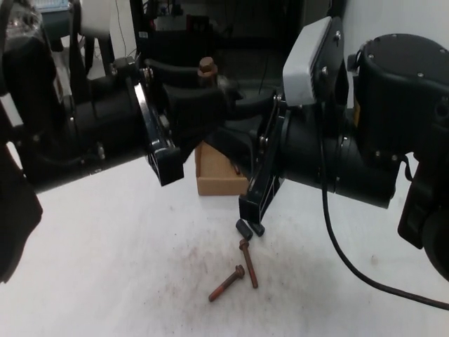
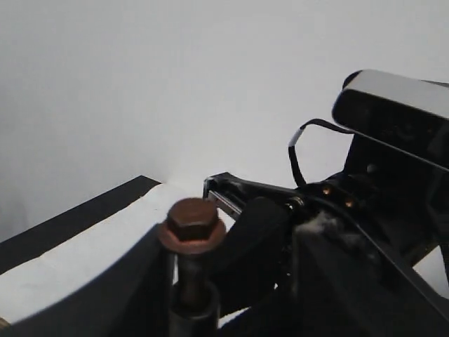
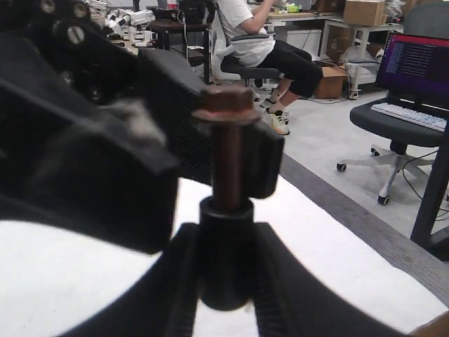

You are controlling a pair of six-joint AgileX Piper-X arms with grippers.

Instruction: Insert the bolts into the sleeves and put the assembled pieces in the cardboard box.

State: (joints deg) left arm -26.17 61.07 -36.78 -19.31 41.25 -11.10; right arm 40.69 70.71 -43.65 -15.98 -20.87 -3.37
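You have one bolt (image 3: 226, 133) standing upright in one sleeve (image 3: 225, 277), held in the air above the bench (image 1: 105, 246). The right gripper (image 3: 226, 295) pinches that sleeve between its two fingers, and the left gripper (image 1: 198, 105) sits right at the bolt, though you cannot tell whether it grips. At 6 o'clock from the one cardboard box (image 1: 214, 184), two loose sleeves (image 1: 244, 228) lie side by side, and at their 6 o'clock two loose bolts (image 1: 227, 282) lie close together.
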